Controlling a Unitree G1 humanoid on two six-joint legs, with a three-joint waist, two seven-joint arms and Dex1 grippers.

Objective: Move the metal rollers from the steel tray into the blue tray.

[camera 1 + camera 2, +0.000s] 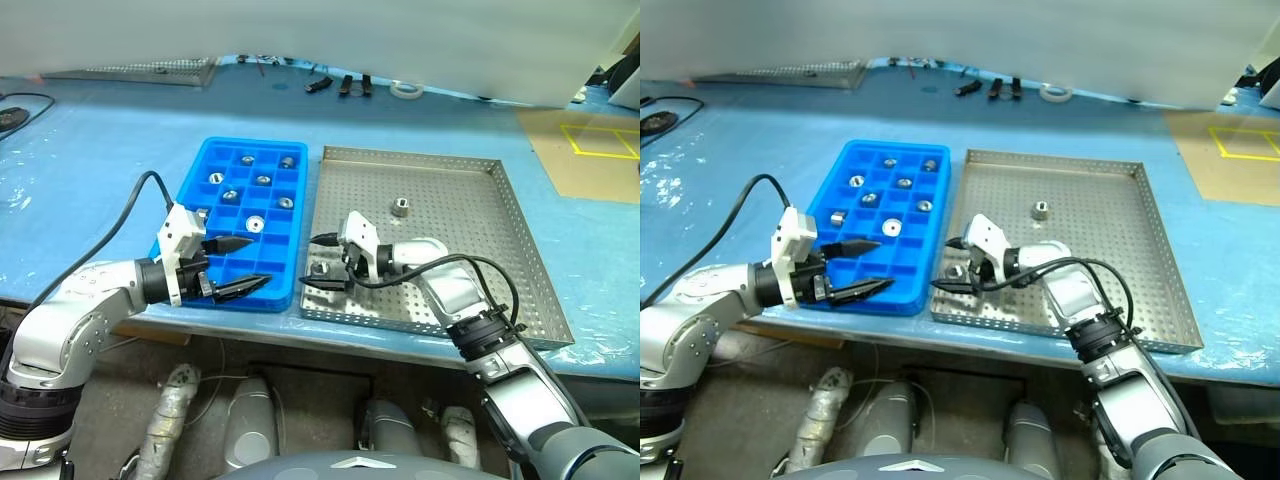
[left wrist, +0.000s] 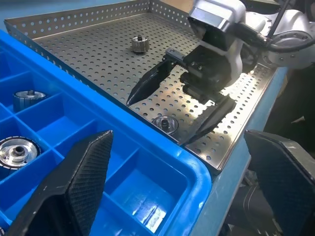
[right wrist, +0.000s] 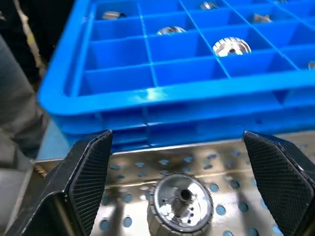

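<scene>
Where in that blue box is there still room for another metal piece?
The blue tray has free compartments in its near rows, beside the open left gripper, and along its left column. The middle and far rows are only partly filled with metal rollers.

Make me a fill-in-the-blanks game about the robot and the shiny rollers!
1. The steel tray holds ___ metal rollers.
2. The right gripper has its fingers ___ around the near roller.
3. The grid of compartments belongs to the ___ tray.
4. The left gripper hovers over the blue tray, holding ___.

Missing words: two; open; blue; nothing
</scene>
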